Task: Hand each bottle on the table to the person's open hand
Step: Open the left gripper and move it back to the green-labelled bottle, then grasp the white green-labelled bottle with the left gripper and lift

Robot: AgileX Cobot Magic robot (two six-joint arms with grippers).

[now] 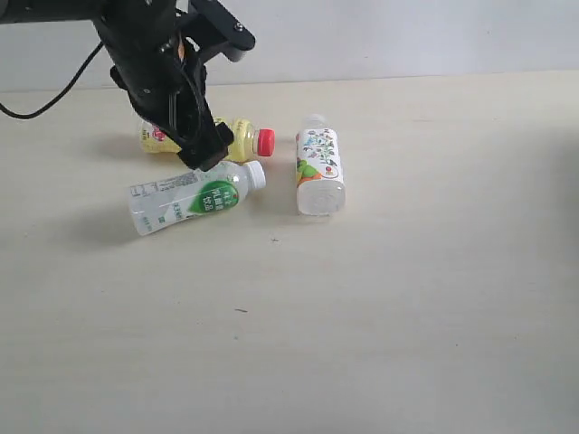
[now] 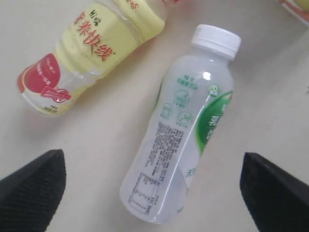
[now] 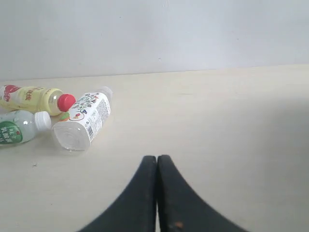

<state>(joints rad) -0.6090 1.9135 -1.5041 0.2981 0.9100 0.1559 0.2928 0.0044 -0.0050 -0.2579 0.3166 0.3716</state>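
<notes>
Three bottles lie on their sides on the table (image 1: 407, 298). The milky white bottle with a green label (image 1: 190, 199) (image 2: 183, 125) lies below my left gripper (image 1: 201, 149) (image 2: 152, 162), which is open, its fingers spread wide to either side of the bottle's base and holding nothing. The yellow bottle with a red cap (image 1: 240, 137) (image 2: 96, 43) lies just behind it, partly hidden by the arm. The clear cartoon-print bottle (image 1: 318, 167) (image 3: 84, 118) lies to the right. My right gripper (image 3: 157, 159) is shut and empty above bare table. The person's open hand is out of view.
A black cable (image 1: 54, 90) hangs from the left arm at the back left. A pale wall (image 1: 407, 36) runs along the table's far edge. The right half and front of the tabletop hold nothing but a few dark specks (image 1: 241, 310).
</notes>
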